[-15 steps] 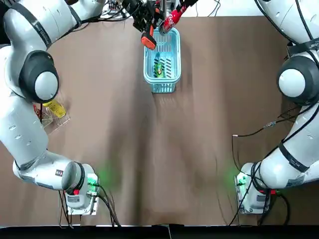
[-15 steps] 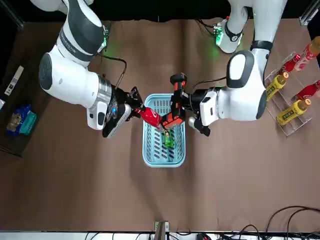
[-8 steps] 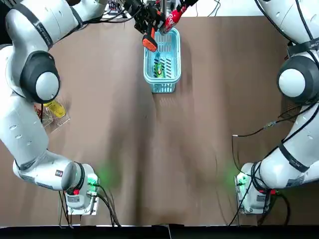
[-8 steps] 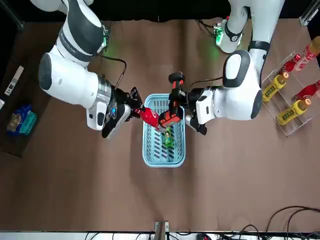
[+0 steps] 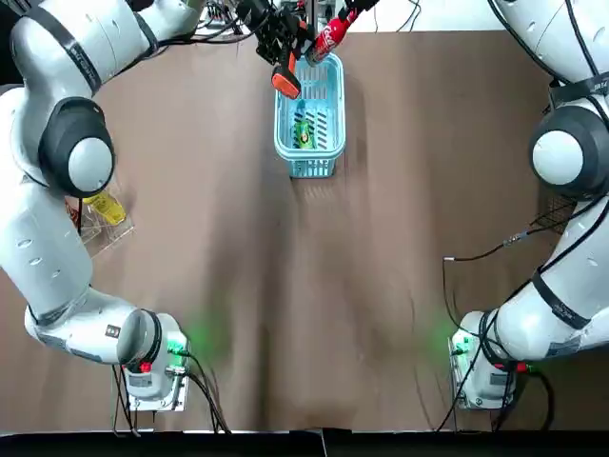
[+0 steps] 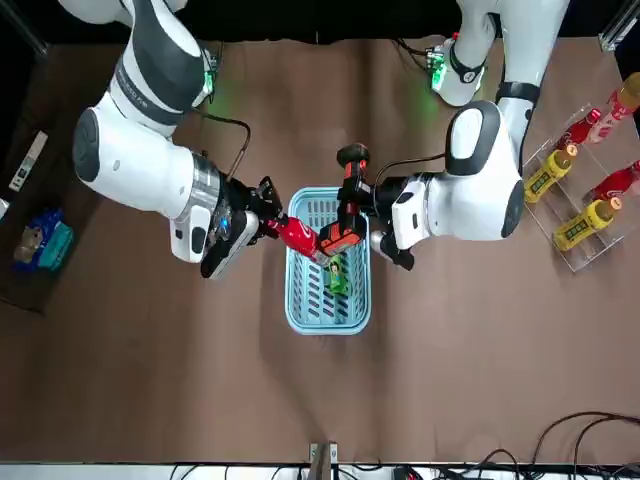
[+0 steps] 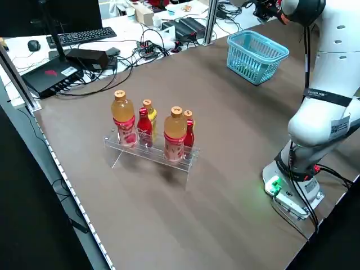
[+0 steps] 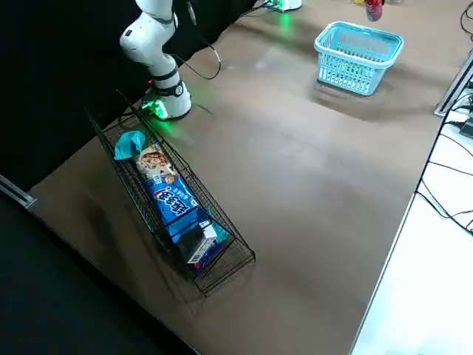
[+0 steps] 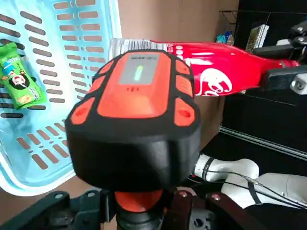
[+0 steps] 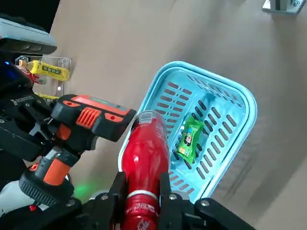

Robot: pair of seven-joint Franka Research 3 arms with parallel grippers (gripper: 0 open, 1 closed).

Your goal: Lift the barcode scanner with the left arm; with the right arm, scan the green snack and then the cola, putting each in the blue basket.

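From overhead, the left claw [image 5: 275,29] is clenched on the barcode scanner [image 5: 285,80], whose orange head hangs over the far rim of the blue basket [image 5: 310,168]. The right claw [image 5: 354,9], clamped on the cola [image 5: 330,34], holds the bottle tilted just beside it, above the worktop [image 5: 400,238]. Since a second ago the scanner has stayed close to the bottle. Seen from across the table, the green snack [image 6: 335,277] already lies in the basket, while the cola is still held. Both wrist cameras show the scanner head close against the bottle, so the cola scan looks under way and only the drop remains.
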